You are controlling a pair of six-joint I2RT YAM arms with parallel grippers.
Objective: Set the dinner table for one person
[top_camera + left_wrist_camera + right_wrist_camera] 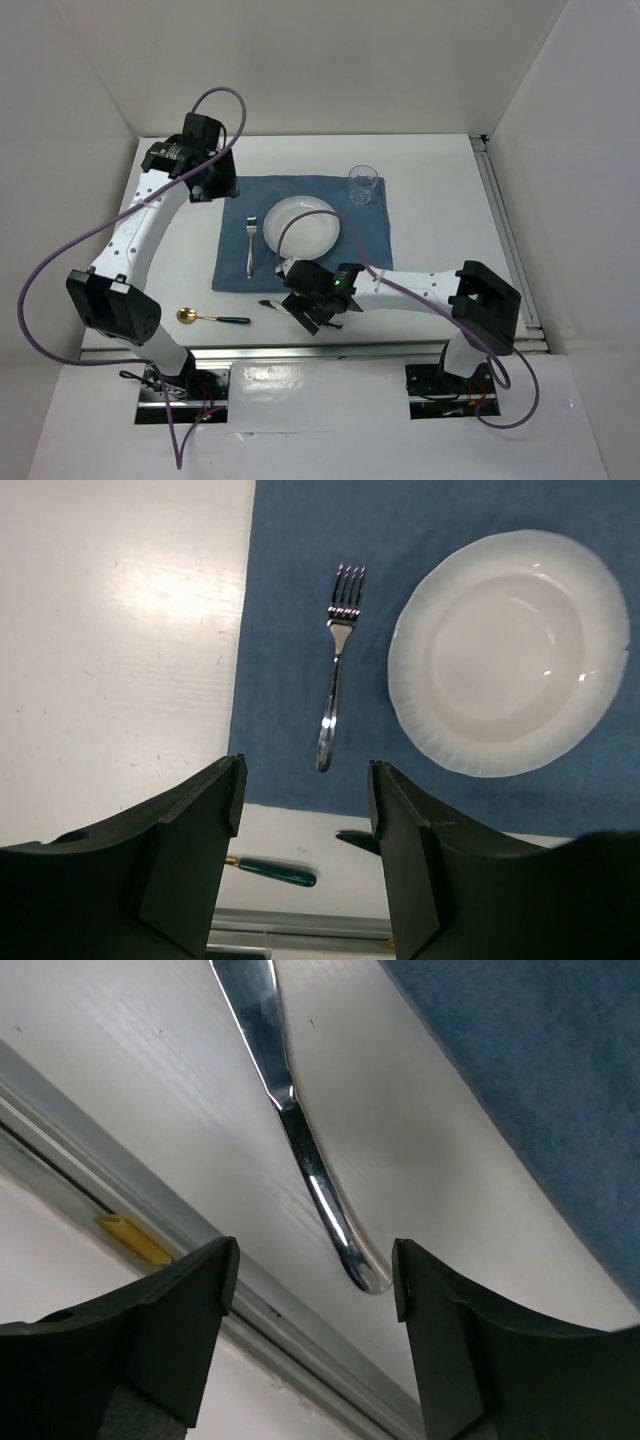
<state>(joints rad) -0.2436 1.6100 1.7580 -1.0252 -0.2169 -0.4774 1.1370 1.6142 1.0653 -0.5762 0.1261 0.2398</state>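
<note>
Matte-white worktop [440,210] fills the overhead view, with an aluminium rail [505,230] along its right edge and another along the near edge. I see a blue-grey cloth mat [365,245] lying flat at the centre of it. Three items sit on the mat: a white plate [302,226] in the middle, a silver fork [250,247] just left of the plate with its tines pointing away from the arm bases, and a clear glass [363,184] upright at the far right corner. Off the mat, on the bare worktop near the front rail, lie a spoon [212,318] with a gold bowl and dark green handle and, to its right, a silver knife [300,1140]. The left gripper [305,780] hangs over the far left corner of the mat. Its jaws stand wide apart with nothing between them, and its wrist camera looks down on the fork and plate. The right gripper [315,1250] sits low over the knife with its jaws spread wide, and the handle end lies in the gap between them. I cannot tell whether either finger touches it.
</note>
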